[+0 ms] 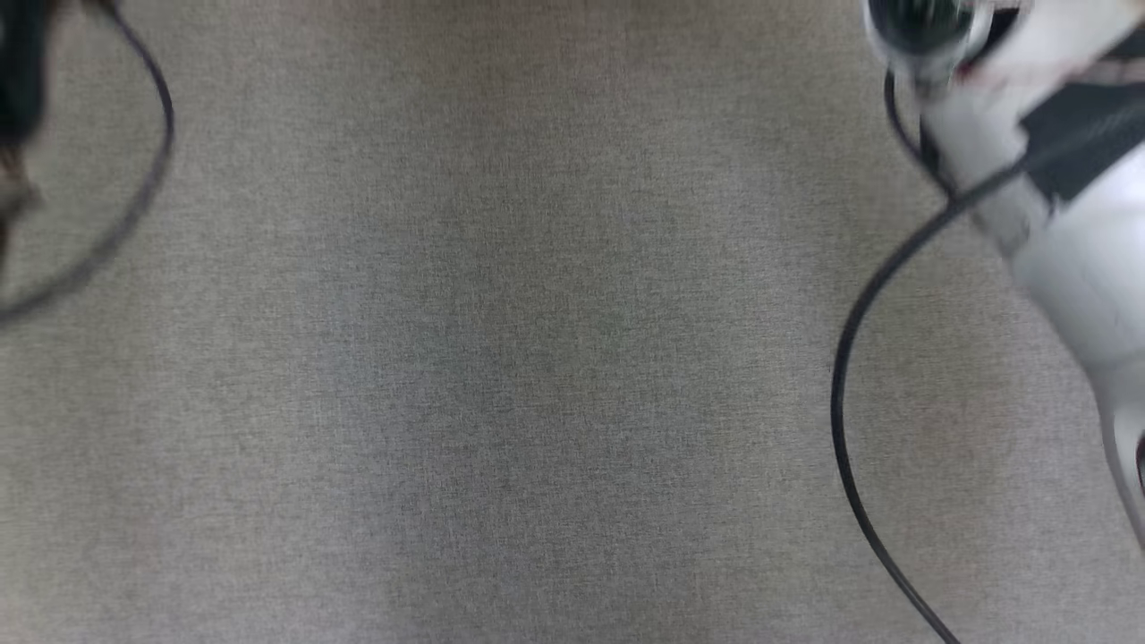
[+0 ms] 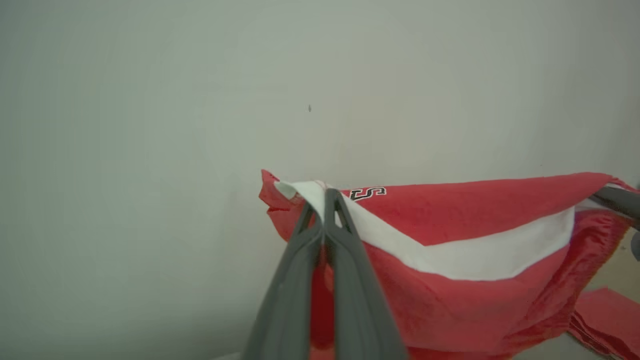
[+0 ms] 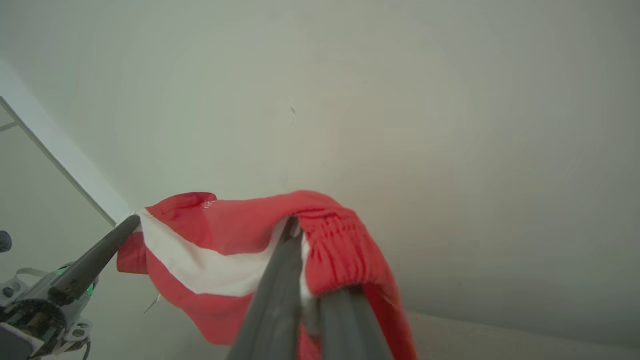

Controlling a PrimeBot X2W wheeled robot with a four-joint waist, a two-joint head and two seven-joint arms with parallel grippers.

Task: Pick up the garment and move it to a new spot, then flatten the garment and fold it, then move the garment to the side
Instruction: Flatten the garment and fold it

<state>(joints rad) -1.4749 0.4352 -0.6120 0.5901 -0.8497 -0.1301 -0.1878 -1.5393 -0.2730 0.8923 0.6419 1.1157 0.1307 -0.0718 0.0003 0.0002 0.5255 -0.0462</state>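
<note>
The garment is red with a white stripe and a black-edged letter near one corner. It hangs in the air, stretched between both grippers. In the left wrist view my left gripper is shut on a corner where the white stripe ends. In the right wrist view my right gripper is shut on the gathered elastic edge of the garment. The other arm's dark finger meets the cloth at the far right of the left wrist view. In the head view the pale right forearm shows blurred at the upper right.
A grey woven table top spreads under the head camera. A black cable loops down from the right arm, and another cable curves at the upper left. A plain pale wall stands behind the garment.
</note>
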